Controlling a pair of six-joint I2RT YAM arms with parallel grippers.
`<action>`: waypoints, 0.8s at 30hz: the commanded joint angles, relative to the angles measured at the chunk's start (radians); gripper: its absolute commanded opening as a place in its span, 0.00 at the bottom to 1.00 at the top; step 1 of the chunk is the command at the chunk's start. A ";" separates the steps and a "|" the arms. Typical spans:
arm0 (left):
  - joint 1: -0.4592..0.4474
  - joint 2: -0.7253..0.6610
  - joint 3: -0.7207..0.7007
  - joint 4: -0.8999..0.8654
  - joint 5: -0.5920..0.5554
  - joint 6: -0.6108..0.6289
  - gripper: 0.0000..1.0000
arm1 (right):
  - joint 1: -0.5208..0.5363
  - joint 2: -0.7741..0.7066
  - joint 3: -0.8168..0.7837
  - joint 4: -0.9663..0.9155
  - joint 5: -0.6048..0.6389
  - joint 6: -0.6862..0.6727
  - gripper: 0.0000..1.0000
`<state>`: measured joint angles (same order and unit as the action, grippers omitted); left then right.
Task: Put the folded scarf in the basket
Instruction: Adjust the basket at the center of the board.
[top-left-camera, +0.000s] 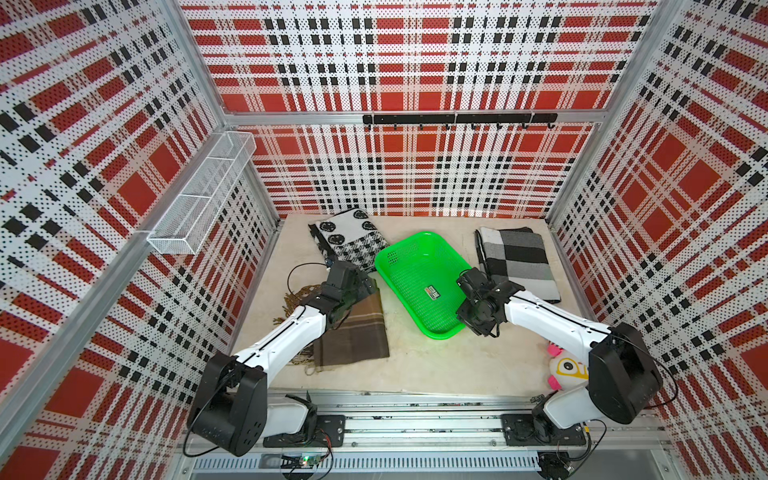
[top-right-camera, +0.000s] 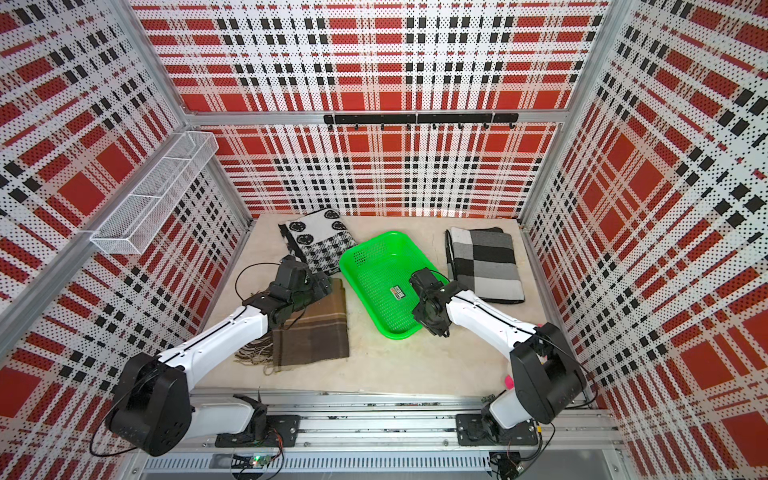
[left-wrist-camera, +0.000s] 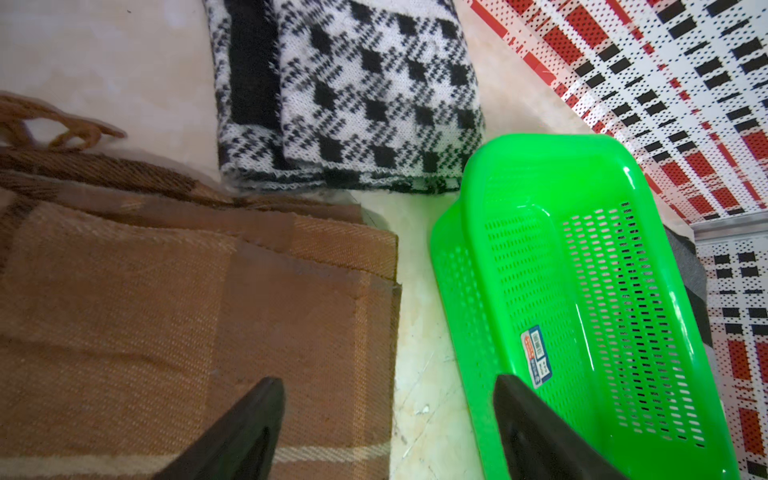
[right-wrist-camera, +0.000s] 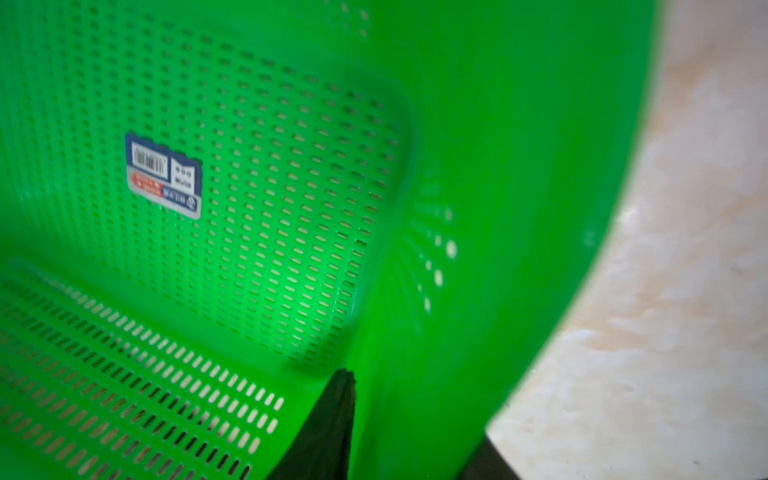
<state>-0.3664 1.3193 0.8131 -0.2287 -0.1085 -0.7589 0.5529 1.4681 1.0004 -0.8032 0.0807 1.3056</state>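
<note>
A folded brown plaid scarf lies flat on the pale table, at 8 o'clock from the green mesh basket and just beside it, its fringe trailing off toward 9 o'clock. It appears to be the piece chosen, since the left gripper hangs over its basket-side edge with jaws spread wide and nothing between them. One finger is above the cloth and the other is above the basket's wall.

The scarf looks soft, light and limp, stacked in several loose layers that could slide apart or unfold when lifted. The best hold is probably a deep pinch through all layers at that stacked edge, clear of the fringe.

The basket is empty except for a small sticker. The right gripper sits at its 4 o'clock corner, one finger inside the wall and one outside. The jaws are still closing on the rim.

A black-and-white houndstooth scarf lies at 11 o'clock from the basket and a grey checked scarf at 2 o'clock. Both are folded.
</note>
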 joint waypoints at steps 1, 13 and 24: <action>0.007 -0.032 -0.024 0.028 0.009 0.012 0.85 | -0.057 -0.073 -0.036 -0.071 0.050 -0.106 0.26; 0.135 0.040 -0.094 0.048 0.095 0.007 0.76 | -0.239 -0.144 -0.051 -0.181 0.106 -0.450 0.14; 0.164 0.149 -0.051 0.081 0.126 0.009 0.72 | -0.249 -0.008 0.078 -0.111 0.114 -0.675 0.03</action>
<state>-0.2031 1.4624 0.7361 -0.1852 0.0040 -0.7547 0.3050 1.4170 1.0096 -0.9310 0.1425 0.7364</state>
